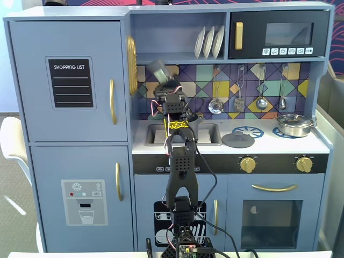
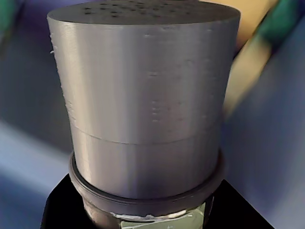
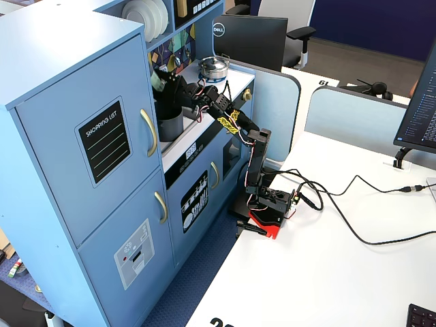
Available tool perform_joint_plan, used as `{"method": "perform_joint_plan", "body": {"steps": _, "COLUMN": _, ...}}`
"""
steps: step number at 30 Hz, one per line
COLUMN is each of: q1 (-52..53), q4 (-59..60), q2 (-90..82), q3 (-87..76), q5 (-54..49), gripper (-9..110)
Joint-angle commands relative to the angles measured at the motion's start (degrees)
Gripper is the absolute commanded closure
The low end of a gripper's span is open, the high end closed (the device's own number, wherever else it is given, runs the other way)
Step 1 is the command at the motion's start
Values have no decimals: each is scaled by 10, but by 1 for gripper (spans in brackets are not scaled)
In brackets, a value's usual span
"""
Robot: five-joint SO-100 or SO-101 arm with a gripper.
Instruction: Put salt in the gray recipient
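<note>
Gripper (image 1: 161, 80) is clamping the gray salt shaker (image 2: 143, 105), lifted and tilted above the sink (image 1: 156, 134). In the wrist view the shaker is filling the frame, hiding the fingers. Gray recipient (image 3: 169, 121) is sitting below, partly hidden by the arm.

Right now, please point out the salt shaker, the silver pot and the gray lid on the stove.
salt shaker (image 2: 143, 109), wrist view, on its gray side wall.
silver pot (image 1: 294, 126), a fixed view, on its shiny side.
gray lid (image 1: 238, 140), a fixed view, on its flat top.
</note>
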State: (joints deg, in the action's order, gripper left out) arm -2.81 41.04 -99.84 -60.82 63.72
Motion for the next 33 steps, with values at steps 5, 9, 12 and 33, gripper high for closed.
{"method": "perform_joint_plan", "body": {"steps": 5, "q1": 25, "q4": 13, "q2": -73, "q3": -83, "q5": 15, "gripper": 101}}
{"method": "perform_joint_plan", "body": {"steps": 9, "q1": 3, "q4": -54, "q2": -62, "q3": -49, "q5": -1, "gripper": 101}}
{"method": "perform_joint_plan", "body": {"steps": 12, "q1": -10, "q4": -65, "q2": -34, "q3": 19, "q5": -12, "gripper": 101}}
{"method": "perform_joint_plan", "body": {"steps": 33, "q1": 451, "q4": -250, "q2": -208, "q3": -274, "q5": -1039, "gripper": 101}}
